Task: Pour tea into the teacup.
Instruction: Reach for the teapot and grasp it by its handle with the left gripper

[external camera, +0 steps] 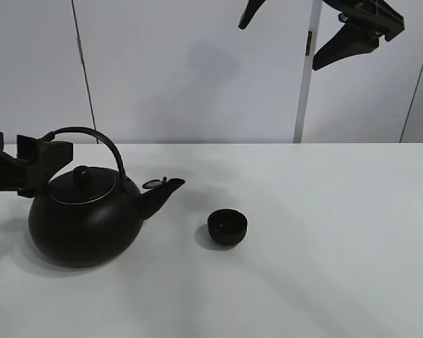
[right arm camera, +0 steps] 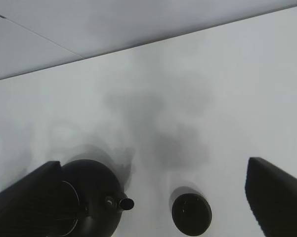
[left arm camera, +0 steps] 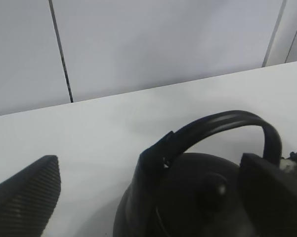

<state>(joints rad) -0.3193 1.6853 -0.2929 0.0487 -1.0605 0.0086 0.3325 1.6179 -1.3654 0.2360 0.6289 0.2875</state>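
A big round black kettle (external camera: 84, 225) with an arched handle (external camera: 102, 141) stands on the left of the white table (external camera: 338, 267), spout pointing right. The teacup (external camera: 227, 227), a small low black cup, stands just right of the spout. My left gripper (external camera: 29, 163) is open at the handle's left end. In the left wrist view its fingers (left arm camera: 24, 197) stand on either side of the handle (left arm camera: 222, 123), not closed on it. My right gripper (external camera: 279, 46) is open and empty, high above the table. The right wrist view shows kettle (right arm camera: 89, 197) and teacup (right arm camera: 191, 213) far below.
A pale panelled wall (external camera: 197, 70) rises behind the table's back edge, with a white vertical post (external camera: 304, 77) right of the middle. Bare white tabletop (external camera: 352, 211) stretches right of the teacup and along the front.
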